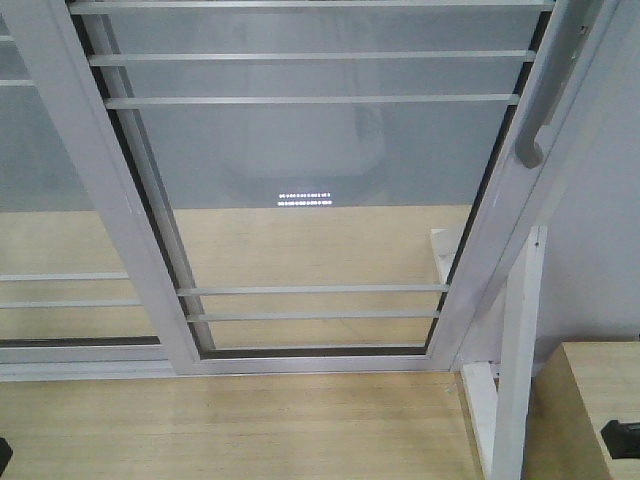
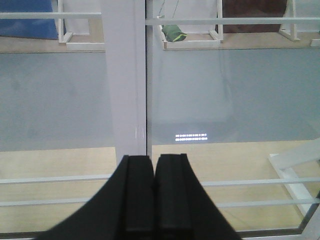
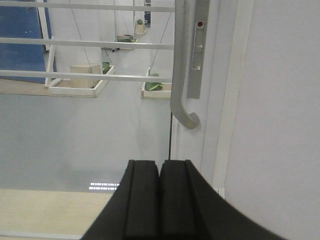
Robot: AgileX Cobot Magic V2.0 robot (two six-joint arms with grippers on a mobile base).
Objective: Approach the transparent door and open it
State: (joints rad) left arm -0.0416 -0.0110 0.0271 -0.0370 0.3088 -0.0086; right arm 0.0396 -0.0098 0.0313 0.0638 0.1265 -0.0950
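Exterior front-facing view: the transparent door (image 1: 320,170) fills the centre. Thin horizontal white bars (image 1: 310,55) cross its glass near 12 o'clock and again toward 6 o'clock, and its grey curved bar handle (image 1: 541,90) sits at about 2 o'clock on the right stile. A handle-less glass panel (image 1: 40,160) lies at 9 o'clock, just beside the door. A white slanted post frame (image 1: 518,340) stands at 4 o'clock on the pale wooden floor (image 1: 230,420). In the right wrist-mounted view, the right gripper (image 3: 160,167) sits at 6 o'clock, its black fingers pressed together with nothing between them. The handle's hooked lower end hangs above it toward 12 o'clock, clear of the fingers, with the small lock plate (image 3: 197,50) just beside it. In the left wrist-mounted view, the left gripper (image 2: 154,165) at 6 o'clock is likewise closed and empty, facing a white vertical frame stile (image 2: 125,75) at 12 o'clock.
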